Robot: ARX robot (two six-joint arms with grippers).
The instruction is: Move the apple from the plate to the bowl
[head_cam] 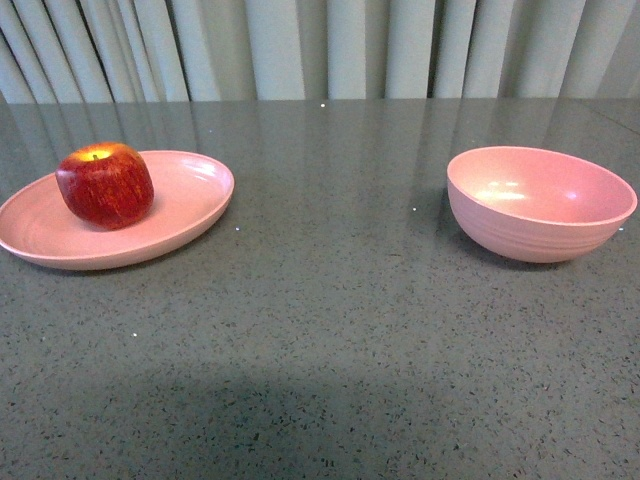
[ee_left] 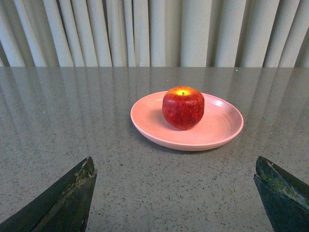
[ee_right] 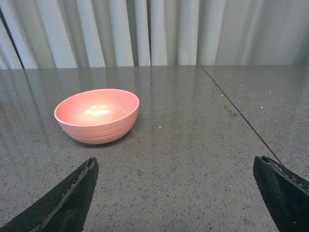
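Observation:
The dark red apple [head_cam: 105, 184] with a yellow patch at its stem sits upright on the shallow pink plate [head_cam: 190, 205] at the left of the grey table. The deep pink bowl [head_cam: 540, 203] stands empty at the right. Neither arm shows in the front view. In the left wrist view the apple [ee_left: 183, 107] rests on the plate [ee_left: 219, 125], some way ahead of my open, empty left gripper [ee_left: 174, 169]. In the right wrist view the bowl [ee_right: 97, 116] stands ahead of my open, empty right gripper [ee_right: 176, 166], off to one side.
The grey speckled table [head_cam: 330, 330] runs between plate and bowl. Pale pleated curtains [head_cam: 320, 45] hang behind its far edge. A dark seam [ee_right: 236, 113] crosses the tabletop in the right wrist view.

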